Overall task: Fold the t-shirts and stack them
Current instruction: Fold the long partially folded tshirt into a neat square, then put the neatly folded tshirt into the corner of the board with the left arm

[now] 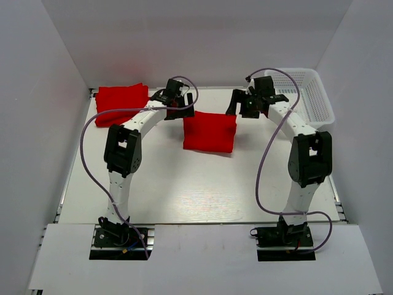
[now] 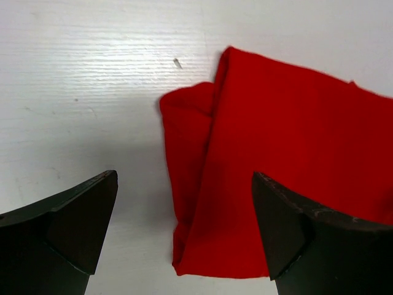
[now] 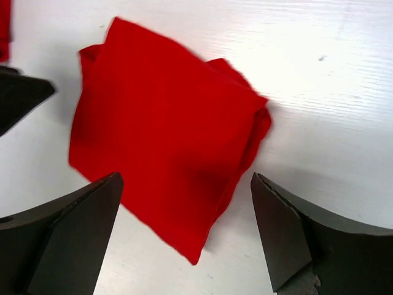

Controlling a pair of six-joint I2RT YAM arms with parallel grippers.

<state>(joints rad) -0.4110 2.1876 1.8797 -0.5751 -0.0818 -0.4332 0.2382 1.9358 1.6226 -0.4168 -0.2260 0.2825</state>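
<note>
Nearest, at the front edge, the two arm bases stand well apart on the white, lightly grained table top. This leaves the middle as a common working place that both arms can reach.

A little further in, about at the centre, lies the folded bright red cloth t-shirt, a flat and nearly square packet. At its left edge the folded layers show one over the other.

Just beyond its far left corner hangs the left gripper, with the jaws spread wide and nothing between them. The right gripper hangs beyond the far right corner, also with the jaws wide apart and holding nothing. Whether a finger touches the cloth, I cannot tell. I judge that the fold of this shirt is finished and that the stacking is not yet done.

Farthest, in the far left corner and well apart from the first, rests a second folded red t-shirt. It probably marks the place of the stack (to the side, so the middle remains free for folding). At the far right stands a white plastic mesh basket. What it holds I cannot see.
</note>
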